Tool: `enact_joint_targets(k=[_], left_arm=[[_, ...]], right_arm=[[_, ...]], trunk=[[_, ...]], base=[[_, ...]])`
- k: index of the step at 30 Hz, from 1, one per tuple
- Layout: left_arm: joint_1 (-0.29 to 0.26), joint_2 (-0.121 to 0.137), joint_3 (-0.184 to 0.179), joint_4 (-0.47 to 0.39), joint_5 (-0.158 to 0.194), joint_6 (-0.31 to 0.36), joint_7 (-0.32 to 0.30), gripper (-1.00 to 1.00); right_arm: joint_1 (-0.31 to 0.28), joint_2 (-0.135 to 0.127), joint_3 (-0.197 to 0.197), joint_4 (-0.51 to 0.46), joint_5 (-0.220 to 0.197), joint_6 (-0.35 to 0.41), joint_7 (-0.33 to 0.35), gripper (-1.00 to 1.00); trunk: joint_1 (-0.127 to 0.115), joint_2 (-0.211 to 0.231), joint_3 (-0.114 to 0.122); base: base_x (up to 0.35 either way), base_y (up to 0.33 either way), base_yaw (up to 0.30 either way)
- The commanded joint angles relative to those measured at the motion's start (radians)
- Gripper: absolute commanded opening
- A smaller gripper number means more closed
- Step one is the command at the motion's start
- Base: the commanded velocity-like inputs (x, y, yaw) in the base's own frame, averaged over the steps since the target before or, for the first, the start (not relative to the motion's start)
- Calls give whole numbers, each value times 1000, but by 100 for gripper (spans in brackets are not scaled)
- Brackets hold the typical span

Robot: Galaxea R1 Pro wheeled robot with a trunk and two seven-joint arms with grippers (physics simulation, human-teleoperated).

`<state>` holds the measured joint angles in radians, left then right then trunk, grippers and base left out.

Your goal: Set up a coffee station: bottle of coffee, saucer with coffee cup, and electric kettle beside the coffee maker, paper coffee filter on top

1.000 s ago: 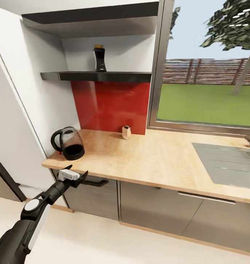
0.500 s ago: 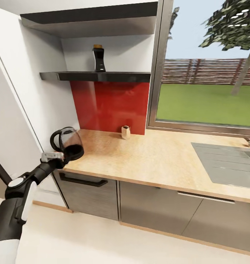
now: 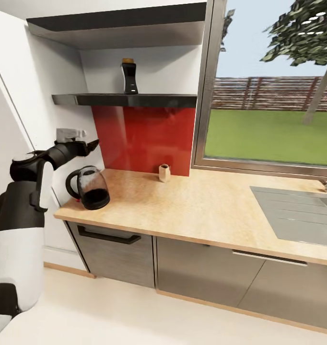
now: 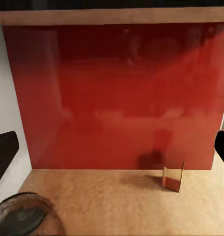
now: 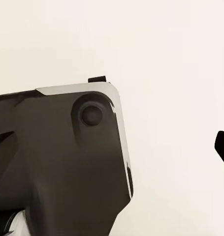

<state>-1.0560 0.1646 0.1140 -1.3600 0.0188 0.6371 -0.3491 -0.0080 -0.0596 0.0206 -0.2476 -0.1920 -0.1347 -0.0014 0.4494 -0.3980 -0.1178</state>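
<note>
The dark brown bottle of coffee [image 3: 130,76] with its tan cap stands upright on the dark grey kitchen shelf [image 3: 149,100]. Below it, the glass electric kettle [image 3: 89,188] with dark liquid sits at the left end of the beige countertop [image 3: 202,206]. My left gripper [image 3: 89,143] hangs open in the air above the kettle and below the shelf, pointing at the red backsplash [image 4: 116,93]. In the left wrist view its fingers are wide apart and the kettle's top [image 4: 20,216] shows low down. My right gripper [image 5: 112,147] looks open beside the robot's dark body. The coffee maker, saucer and coffee cup are out of view.
A small tan container [image 3: 165,173] stands on the counter by the backsplash. A grey sink [image 3: 297,211] is set into the counter at the right, under a large window [image 3: 274,96]. A white wall [image 3: 19,96] closes off the left side. Dark cabinets with handles [image 3: 108,237] lie below.
My left arm has risen from in front of the cabinet drawer, past the counter edge, to above the kettle. The kettle and bottle have stayed put.
</note>
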Motion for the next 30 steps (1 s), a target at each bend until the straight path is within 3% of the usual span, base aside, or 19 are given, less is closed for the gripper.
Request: enact_joint_targets(k=[1,5,8,11,13,18,24,27,30], left_arm=[[-40,0,-12,20,0,12,13,100],[-167,-6,-29,129,-3,19,40,100],[-282,-25,-34,262,-5,20,59,100],[-400,-56,-35,412,-8,15,111,100],[-498,-82,-36,527,-9,9,178,100],[-681,-138,-51,729,-13,-19,296,100],[-809,-200,-85,875,-34,-113,384,100],[-828,-224,-90,906,-38,-167,424,100],[-831,-231,-93,915,-40,-210,437,100]], right_arm=[[-1,0,2,0,-7,-3,0,100],[0,0,2,1,-7,-3,0,100],[-1,0,2,1,-7,-3,0,100],[-1,0,2,1,-7,-3,0,100],[-1,0,2,1,-7,-3,0,100],[0,0,2,2,-7,-3,0,100],[0,-1,3,3,-7,-4,0,100],[0,-3,4,4,-6,-4,0,100],[0,-3,4,4,-6,-3,1,100]], trunk=[[1,-2,-2],[1,-2,-2],[1,-2,-2],[1,-2,-2],[1,-2,-2],[1,-2,-2],[1,-2,-2],[1,-2,-2],[1,-2,-1]], base=[[0,0,0],[0,0,0],[0,0,0],[0,0,0],[0,0,0],[0,0,0],[0,0,0],[0,0,-53],[0,0,-182]])
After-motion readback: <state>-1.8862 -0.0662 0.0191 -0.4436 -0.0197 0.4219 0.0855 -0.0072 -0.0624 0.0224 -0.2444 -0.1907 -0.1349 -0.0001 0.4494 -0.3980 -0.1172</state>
